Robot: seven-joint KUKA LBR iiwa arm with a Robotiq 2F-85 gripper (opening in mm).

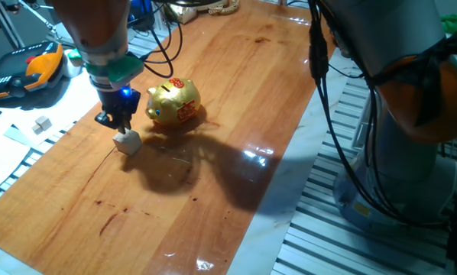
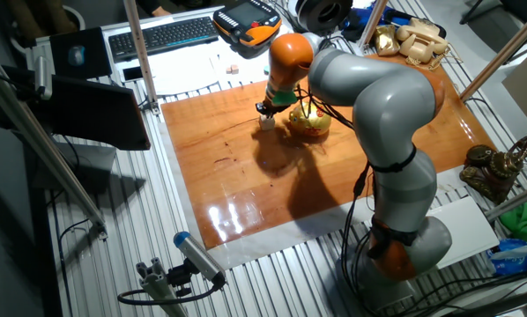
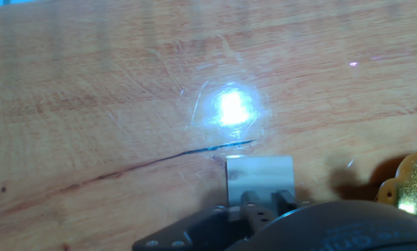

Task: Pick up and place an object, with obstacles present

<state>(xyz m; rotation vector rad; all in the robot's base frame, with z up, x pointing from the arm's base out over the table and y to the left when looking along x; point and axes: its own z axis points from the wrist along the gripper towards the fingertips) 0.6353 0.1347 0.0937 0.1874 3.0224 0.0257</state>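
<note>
Pale beige wooden cube (image 1: pixel 127 141) just below the nearly closed dark fingers of the end effector (image 1: pixel 121 127), not gripped, bottom face at or just above the wooden table (image 1: pixel 236 99); contact with the surface impossible to tell. In the hand view, cube (image 3: pixel 259 178) under the fingertips at its near edge, beside a thin dark scratch (image 3: pixel 160 162) and a bright glare spot. Just beside the end effector, a shiny gold piggy bank (image 1: pixel 174 103) with red markings, standing upright, apart from the cube. Farther off, beyond the table edge, a smaller whitish cube (image 1: pixel 40 123) on white paper and an orange-and-black teach pendant (image 1: pixel 31 69).
</note>
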